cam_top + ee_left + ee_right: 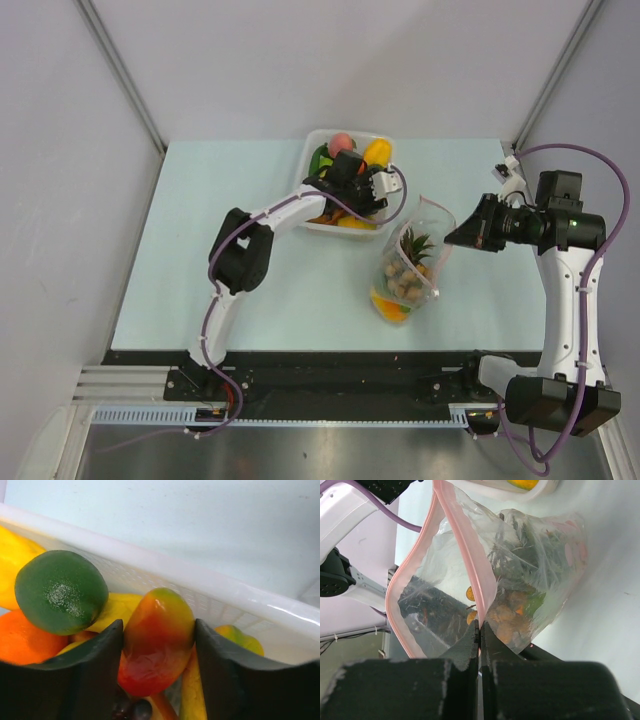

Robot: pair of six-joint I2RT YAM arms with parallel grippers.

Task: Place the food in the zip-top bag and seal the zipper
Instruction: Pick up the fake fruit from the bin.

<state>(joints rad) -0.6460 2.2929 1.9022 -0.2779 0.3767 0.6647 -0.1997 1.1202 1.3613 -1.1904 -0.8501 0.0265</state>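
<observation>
The clear zip-top bag [425, 225] stands on the table with its mouth open and tilted toward the right. In it are a pineapple's green top [417, 245], a brown bunch [405, 280] and an orange piece [392, 308]. My right gripper [480, 625] is shut on the bag's pink zipper strip [465, 545] and holds the mouth up. My left gripper [159, 625] is down in the white tray [200, 587], both fingers against a red-yellow piece [155, 645]. A green round fruit [61, 598], yellow and orange pieces and dark grapes [132, 710] lie around it.
The white tray [310, 150] sits at the table's far middle, just behind and left of the bag, holding a pink-red fruit [342, 142] and a yellow one [377, 152]. The left arm [240, 250] reaches across the table's left half. Grey walls enclose the table.
</observation>
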